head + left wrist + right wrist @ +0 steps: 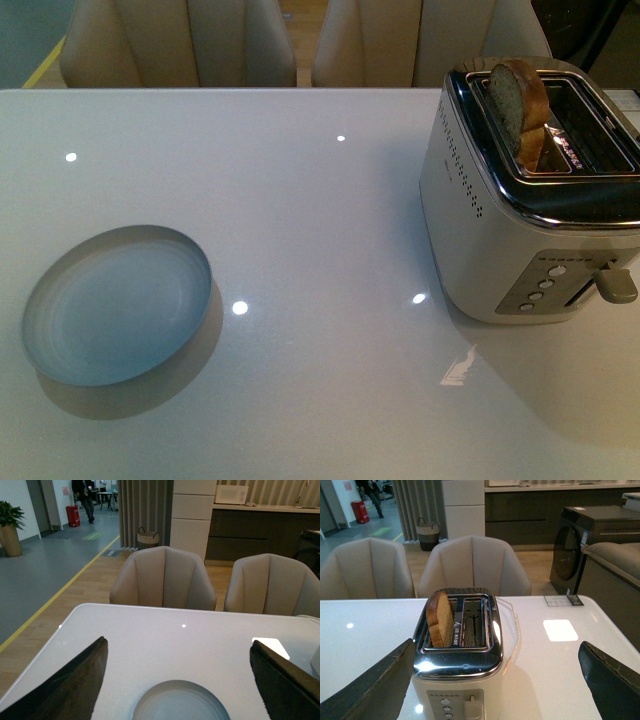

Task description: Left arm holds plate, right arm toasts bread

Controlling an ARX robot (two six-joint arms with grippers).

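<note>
no readable text, toaster (pixel 457 675) markings too small

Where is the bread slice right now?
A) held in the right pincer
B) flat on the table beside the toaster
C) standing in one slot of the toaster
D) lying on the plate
C: the bread stands upright in one slot of the toaster, poking above the rim, while the plate sits bare across the table and the right pincer is open and holds nothing.

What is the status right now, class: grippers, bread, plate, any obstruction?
Left gripper open, empty, plate below it. Right gripper open, empty, facing toaster. Bread upright in toaster's left slot. Nothing in the way.
</note>
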